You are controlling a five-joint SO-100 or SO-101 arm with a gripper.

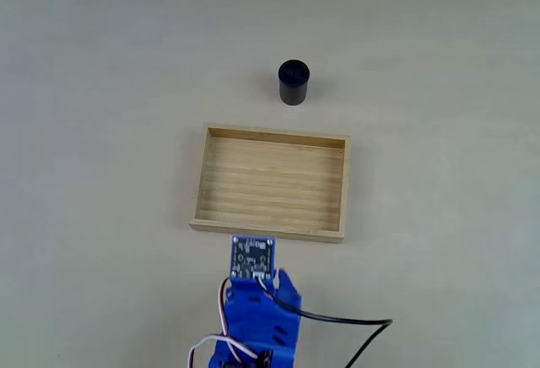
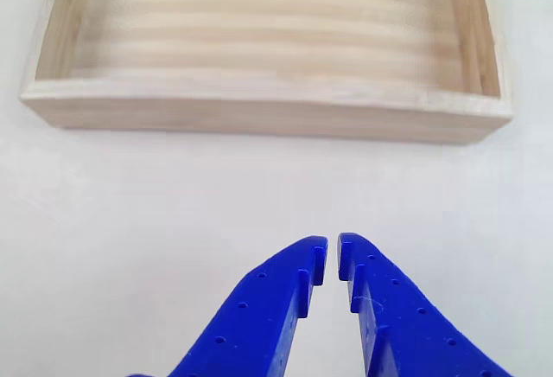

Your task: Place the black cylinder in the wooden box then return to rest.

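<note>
Cylinder [image 1: 294,82] waits beyond the empty box [image 1: 200,184].
Our hand [image 2: 333,258], nearly closed and holding nothing, must open and reach past the box.

Soft, even, bright light with faint shadows; the fixed view is slightly hazy, the other view sharper.

surface [image 1: 101,64]: plain pale beige, matte, faintly speckled | light: soft, even, weak shadows | other view: the same surface looks near white
</note>
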